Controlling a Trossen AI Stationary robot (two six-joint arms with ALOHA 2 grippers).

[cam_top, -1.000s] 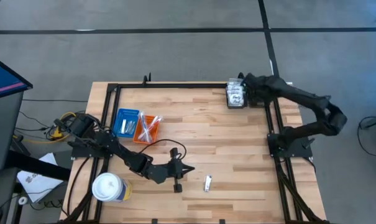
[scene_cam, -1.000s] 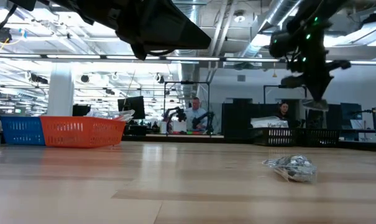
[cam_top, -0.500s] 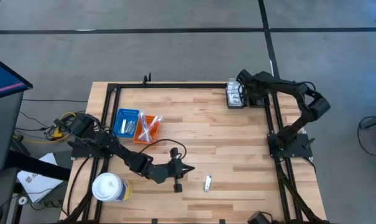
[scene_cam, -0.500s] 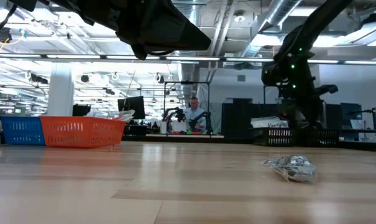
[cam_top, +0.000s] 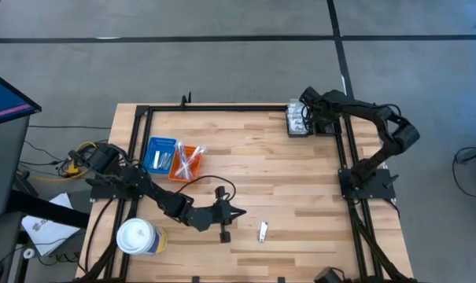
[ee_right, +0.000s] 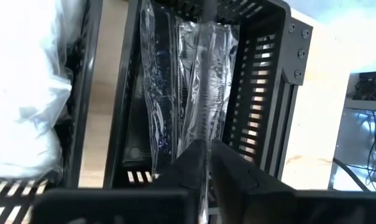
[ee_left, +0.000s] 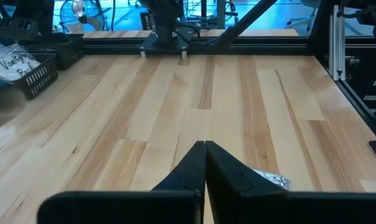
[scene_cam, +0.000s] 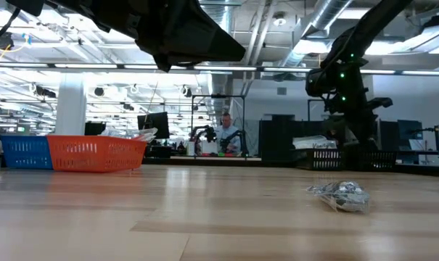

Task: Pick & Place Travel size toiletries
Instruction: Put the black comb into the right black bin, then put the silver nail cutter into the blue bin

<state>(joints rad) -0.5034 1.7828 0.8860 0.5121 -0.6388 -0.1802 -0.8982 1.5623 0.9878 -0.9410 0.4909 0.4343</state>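
Change since earlier: right arm is seen drawn in and lowered over the dark slotted bin at the table's far right corner; a dark object has also appeared at the front edge.
Right gripper: fingers are pressed almost together on a clear crinkly sleeve that hangs into the bin's compartment.
Left gripper: pressed together, empty, held well above the wood near the front edge.
Loose packet: lies on the table just beside the left gripper, well apart from the bin.
Trays: blue tray and orange tray sit side by side at the left.
Risk: sleeve may cling to the fingers on release and be dragged out.
Risk: slippery film may snag on the bin's slots and be left draped over the wall.
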